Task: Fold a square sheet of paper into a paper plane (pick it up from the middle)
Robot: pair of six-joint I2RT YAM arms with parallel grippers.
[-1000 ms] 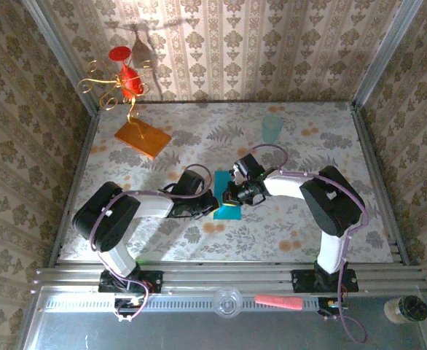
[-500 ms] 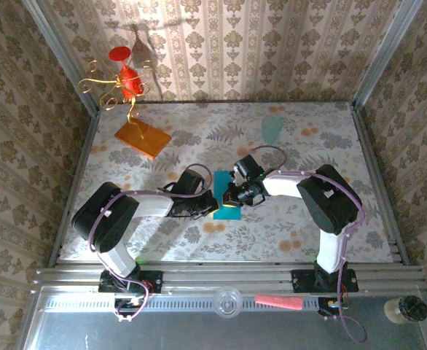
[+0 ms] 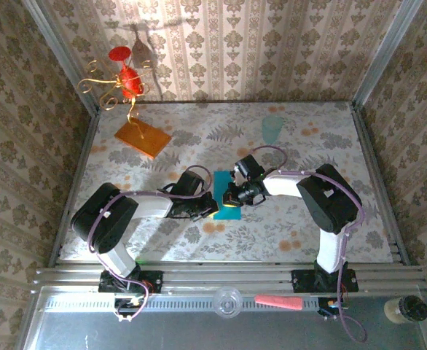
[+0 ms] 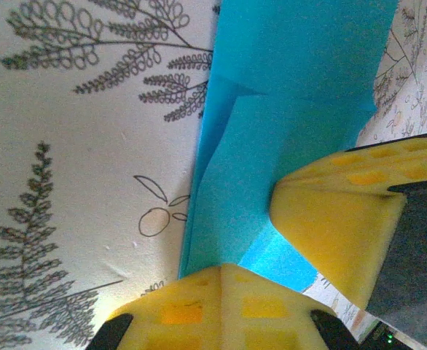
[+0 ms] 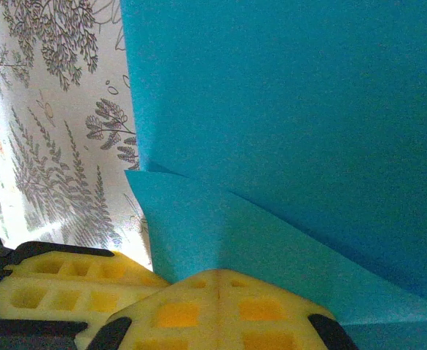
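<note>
The square sheet of paper (image 3: 226, 191) is teal-blue and lies partly folded on the patterned table, between the two arms. My left gripper (image 3: 214, 208) is shut, its yellow tips (image 4: 224, 288) resting on the near edge of the paper (image 4: 272, 131), beside a raised flap. My right gripper (image 3: 229, 198) is shut too, its yellow tips (image 5: 217, 292) closed on the lifted flap of the paper (image 5: 272, 109). The two grippers almost touch: the right one's finger (image 4: 337, 219) shows in the left wrist view.
A pale mint cup (image 3: 272, 128) stands at the back right. An orange slab (image 3: 142, 137) lies at the back left, with a red and gold ornament (image 3: 123, 82) in the corner behind it. Wallpapered walls close in the table.
</note>
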